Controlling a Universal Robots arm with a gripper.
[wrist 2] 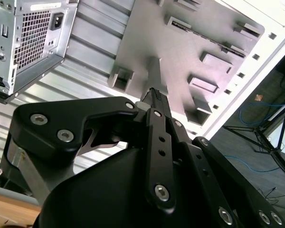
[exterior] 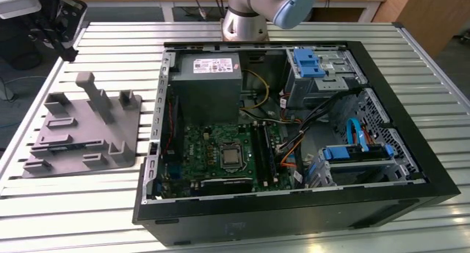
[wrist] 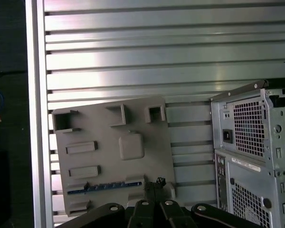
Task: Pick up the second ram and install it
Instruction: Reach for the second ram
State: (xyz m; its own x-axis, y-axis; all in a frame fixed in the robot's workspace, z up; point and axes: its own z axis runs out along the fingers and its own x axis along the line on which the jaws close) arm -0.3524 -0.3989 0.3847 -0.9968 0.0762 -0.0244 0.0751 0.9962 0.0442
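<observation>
RAM (wrist: pixel 104 186) is not picked yet. In the first wrist view you see it as a thin strip standing on edge in the long slot of the holder (wrist: pixel 109 128), along the side nearest the gripper (wrist: pixel 154 184). My read: the slot keeps it upright at a known spot, with its top edge free for a pinch from above. The gripper hangs over the holder's edge, tips close to one end of the RAM in that view, not touching it as far as I can tell. The fingers look drawn together with nothing between them, so you're carrying nothing. The second wrist view looks along the fingers and shows the holder well clear beyond the tips, so I'd judge you're high above it, not at grasp height. In the exterior view the holder lies flat on the slatted table (exterior: pixel 74 209), just beside the case (exterior: pixel 294 209) on the exterior view's left, probably so the run from pick to install is short. The case lies on its side with the open face up, which turns the motherboard (exterior: pixel 198 148) and its long black slots (exterior: pixel 262 148) upward for a straight-down insert. Can't tell from here whether any slot is filled. For this RAM, no step is done so far
</observation>
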